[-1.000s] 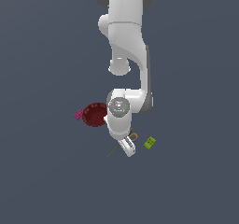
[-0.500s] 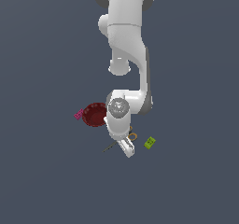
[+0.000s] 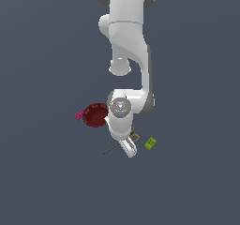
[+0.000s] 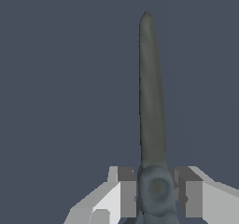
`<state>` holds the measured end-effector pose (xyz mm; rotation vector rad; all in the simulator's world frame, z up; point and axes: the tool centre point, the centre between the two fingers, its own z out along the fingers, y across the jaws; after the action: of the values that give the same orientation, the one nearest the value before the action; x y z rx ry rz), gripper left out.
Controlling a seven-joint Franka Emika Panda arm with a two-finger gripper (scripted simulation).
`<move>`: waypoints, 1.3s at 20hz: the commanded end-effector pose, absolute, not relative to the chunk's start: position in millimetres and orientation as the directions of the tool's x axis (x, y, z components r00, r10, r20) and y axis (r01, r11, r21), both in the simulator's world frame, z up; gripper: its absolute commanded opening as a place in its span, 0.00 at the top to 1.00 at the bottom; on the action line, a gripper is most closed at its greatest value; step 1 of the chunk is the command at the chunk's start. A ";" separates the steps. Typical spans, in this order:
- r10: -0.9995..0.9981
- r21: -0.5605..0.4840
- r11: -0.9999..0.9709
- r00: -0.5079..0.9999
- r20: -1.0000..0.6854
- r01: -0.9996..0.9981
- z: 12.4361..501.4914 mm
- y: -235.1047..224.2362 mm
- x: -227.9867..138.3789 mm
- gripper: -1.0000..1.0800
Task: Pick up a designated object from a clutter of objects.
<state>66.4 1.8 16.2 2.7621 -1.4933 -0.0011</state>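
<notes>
The scissors (image 3: 135,137) lie on the dark floor under my hand, with an orange loop handle showing on the exterior view's right and a thin grey blade tip reaching out to the left. In the wrist view the long grey blade (image 4: 151,92) runs straight away from my gripper (image 4: 156,192). The scissors' pivot sits between the two pads, which press against it on both sides. In the exterior view my gripper (image 3: 128,148) is down at floor level over the scissors, and the hand hides most of them.
A dark red ridged bowl (image 3: 95,115) stands close to the hand on the exterior view's left, with a tiny pink block (image 3: 78,115) beyond it. A small lime-green block (image 3: 150,143) lies just to the right of the scissors' handle.
The hand has hardly changed height at the scissors over the last second. The bowl and the two blocks have not moved.
</notes>
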 end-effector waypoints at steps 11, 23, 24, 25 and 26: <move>-0.836 0.000 -0.549 0.549 0.001 -0.836 98.7 54.6 82.6 1.00; -0.836 0.001 -0.549 0.549 0.002 -0.836 218.5 130.3 107.4 1.00; -0.836 0.001 -0.549 0.549 0.002 -0.836 228.1 136.4 109.6 1.00; -0.836 0.001 -0.549 0.549 0.002 -0.836 237.5 142.9 111.7 1.00; -0.836 0.001 -0.549 0.549 0.002 -0.836 246.6 148.7 113.8 1.00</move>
<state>111.0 139.6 231.9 2.7642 -1.4904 0.0025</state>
